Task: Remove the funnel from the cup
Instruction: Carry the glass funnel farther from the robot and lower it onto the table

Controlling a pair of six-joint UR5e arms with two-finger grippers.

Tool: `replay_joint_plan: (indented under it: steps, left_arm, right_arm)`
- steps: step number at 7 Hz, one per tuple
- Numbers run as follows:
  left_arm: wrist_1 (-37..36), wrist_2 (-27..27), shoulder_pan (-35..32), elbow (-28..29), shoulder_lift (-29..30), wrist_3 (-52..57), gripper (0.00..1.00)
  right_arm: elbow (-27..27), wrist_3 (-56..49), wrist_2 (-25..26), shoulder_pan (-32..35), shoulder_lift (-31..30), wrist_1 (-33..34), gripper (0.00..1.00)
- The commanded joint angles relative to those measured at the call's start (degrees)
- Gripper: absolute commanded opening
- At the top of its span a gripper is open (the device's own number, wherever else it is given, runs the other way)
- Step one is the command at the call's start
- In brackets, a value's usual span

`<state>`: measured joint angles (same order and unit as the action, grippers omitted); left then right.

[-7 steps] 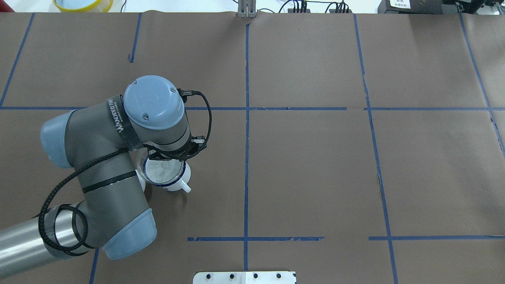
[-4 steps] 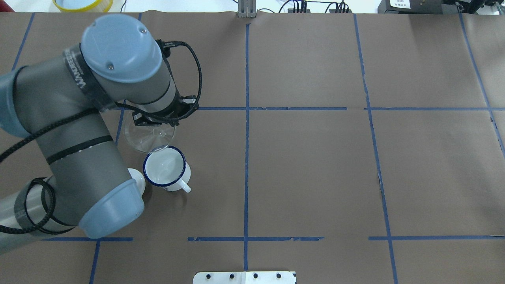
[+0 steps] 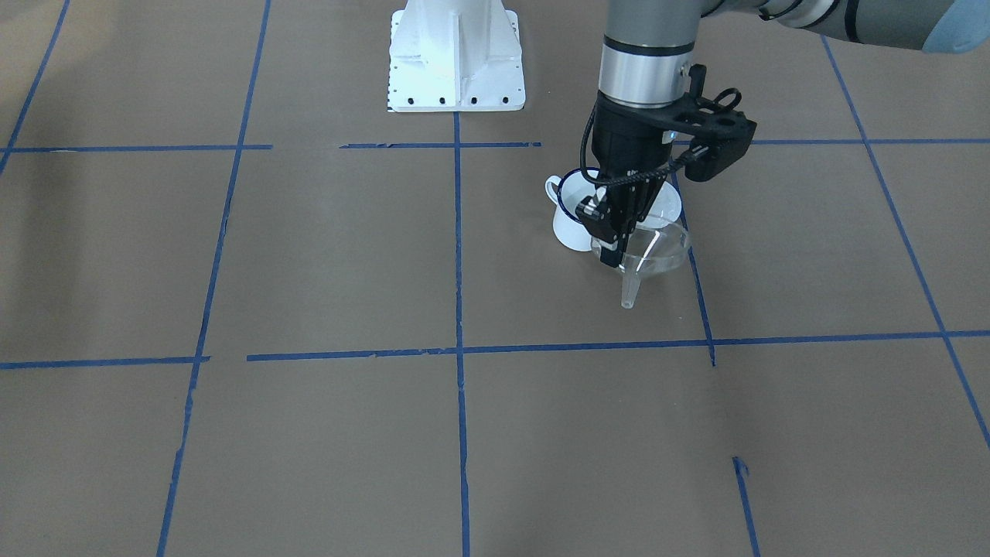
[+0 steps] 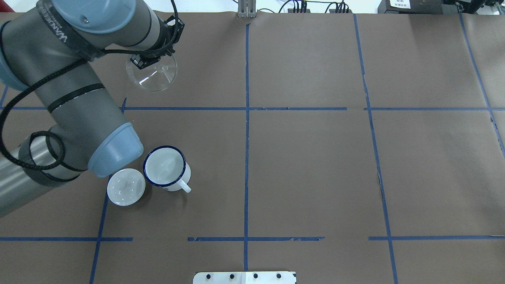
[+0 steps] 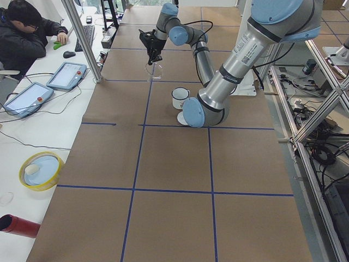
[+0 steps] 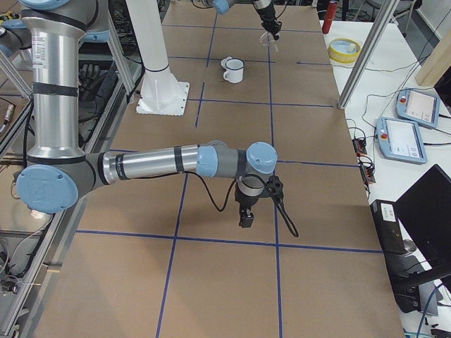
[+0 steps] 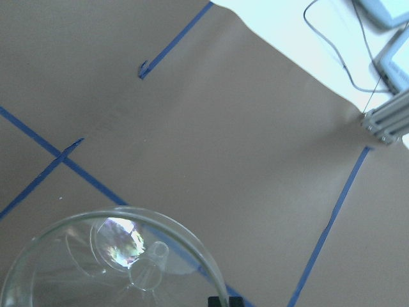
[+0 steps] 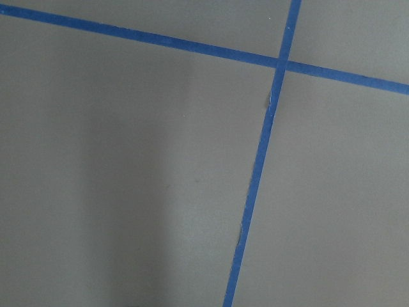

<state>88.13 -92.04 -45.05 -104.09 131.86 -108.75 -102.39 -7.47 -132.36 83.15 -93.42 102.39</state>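
The clear funnel [image 4: 152,75] hangs from my left gripper [image 4: 144,61], which is shut on its rim, spout pointing down. It is well beyond the cup, towards the table's far side. The front view shows the funnel [image 3: 648,251] under the gripper [image 3: 612,249], and the left wrist view shows its bowl [image 7: 115,262] from above. The cup [image 4: 165,167], a white mug with a dark blue rim, stands upright and empty on the table. My right gripper [image 6: 246,217] shows only in the exterior right view, low over the table far from the cup; I cannot tell whether it is open.
A white domed lid [image 4: 126,186] lies just left of the cup. My left arm's elbow [image 4: 114,152] hangs close over the lid and cup. A yellow bowl [image 4: 83,4] sits off the far left corner. The robot's base [image 3: 456,54] stands at the middle of the table's near edge.
My left gripper has lifted the funnel out of the cup and carried it away towards the far side. The cup stayed put, and the lid has come into view.
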Motion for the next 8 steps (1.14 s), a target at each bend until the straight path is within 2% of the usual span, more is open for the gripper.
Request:
replay_joint_plan:
  steps: [1,2,4,5,6,8]
  left_arm:
    - [20.06,7.73,-0.48,14.97,-0.29,-11.96,0.00]
    - [30.42,11.32,-0.39,22.89,-0.38,-14.79,0.00]
    - [42.52,16.35,0.83,33.38,-0.38,-15.26,0.00]
    - [44.65,17.15,1.45,36.38,-0.47,-15.26,0.00]
    - [46.07,17.16,2.15,37.02,-0.55,-15.17,0.01]
    - [46.08,17.16,2.68,37.29,-0.73,-14.56,0.18]
  right_arm:
    - [0.00,0.00,0.00,0.00,-0.01,0.00,1.00]
    - [0.00,0.00,0.00,0.00,0.08,0.00,1.00]
    - [0.00,0.00,0.00,0.00,-0.01,0.00,1.00]
    - [0.00,0.00,0.00,0.00,-0.01,0.00,1.00]
    - [0.00,0.00,0.00,0.00,-0.01,0.00,1.00]
    - [0.00,0.00,0.00,0.00,-0.01,0.00,1.00]
